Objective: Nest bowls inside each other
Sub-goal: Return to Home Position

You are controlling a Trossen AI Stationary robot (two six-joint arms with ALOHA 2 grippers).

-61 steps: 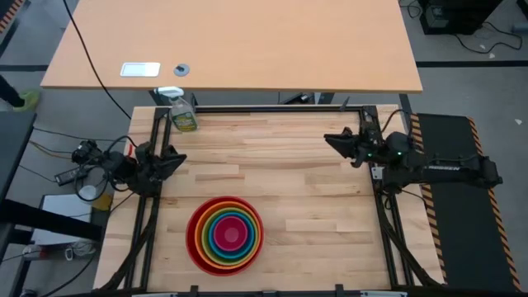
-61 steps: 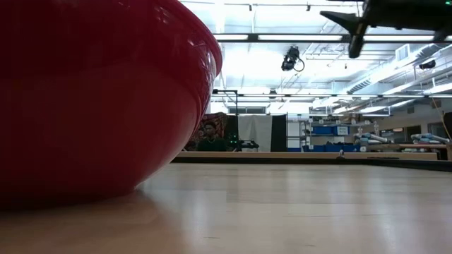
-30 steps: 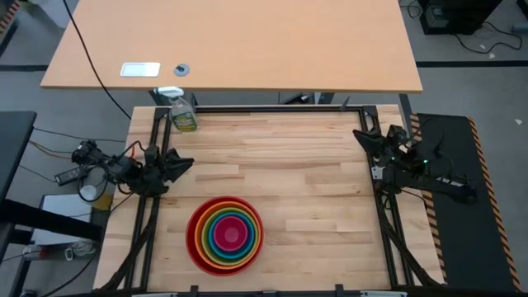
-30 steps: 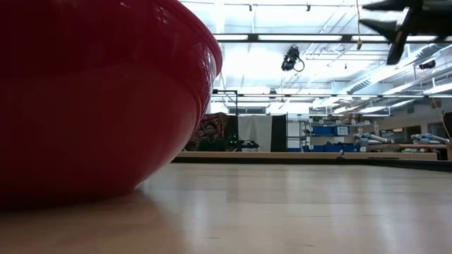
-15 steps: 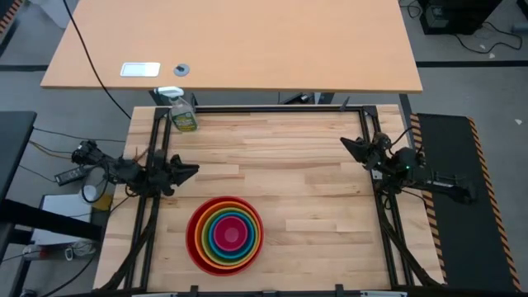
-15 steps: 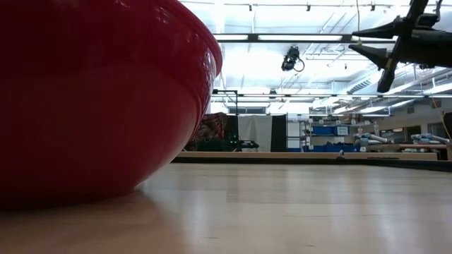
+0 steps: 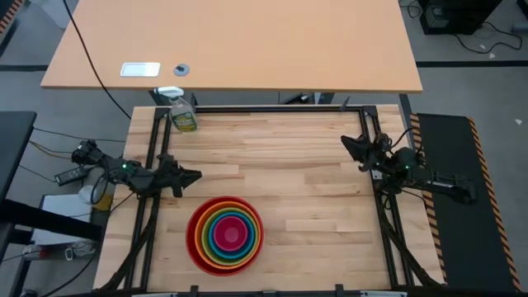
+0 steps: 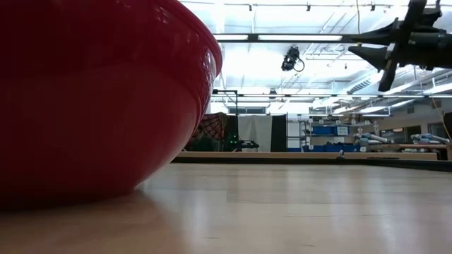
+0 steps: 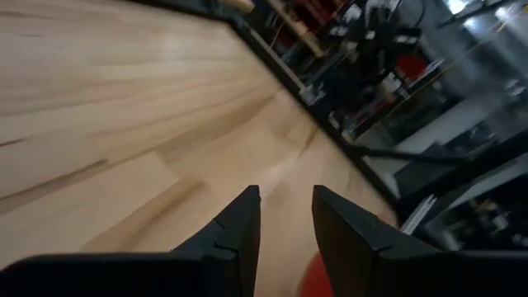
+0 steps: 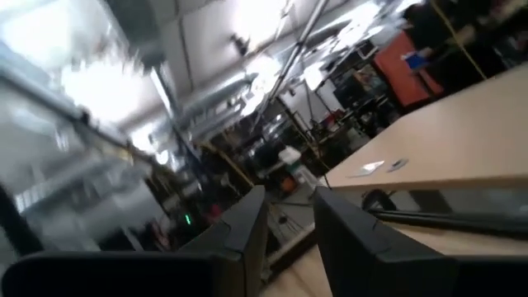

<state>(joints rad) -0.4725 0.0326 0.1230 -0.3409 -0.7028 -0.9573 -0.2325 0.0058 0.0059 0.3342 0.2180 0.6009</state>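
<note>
Several bowls sit nested in one stack (image 7: 225, 233) near the table's front edge, left of centre: red outermost, then orange, yellow, green, blue and pink inside. The red bowl's wall (image 8: 92, 92) fills the left of the low view, its base on the wood. My left gripper (image 7: 196, 175) stands open at the table's left side, just beyond the stack and clear of it; its fingers (image 9: 285, 194) hold nothing. My right gripper (image 7: 346, 147) hovers open at the right side, raised well above the table (image 8: 357, 42), far from the bowls.
A spray bottle (image 7: 183, 114) stands at the table's far left corner. Black frame rails (image 7: 381, 206) run along the left, right and far edges. A tan desk (image 7: 231, 41) lies beyond the far edge. Bare wood (image 7: 305, 190) spreads between the stack and the right arm.
My left gripper has sunk and tipped downward, its fingertips swinging a little toward the table's near edge and the stack. My right gripper has come down and drawn slightly toward the right edge. The bowls have not moved.
</note>
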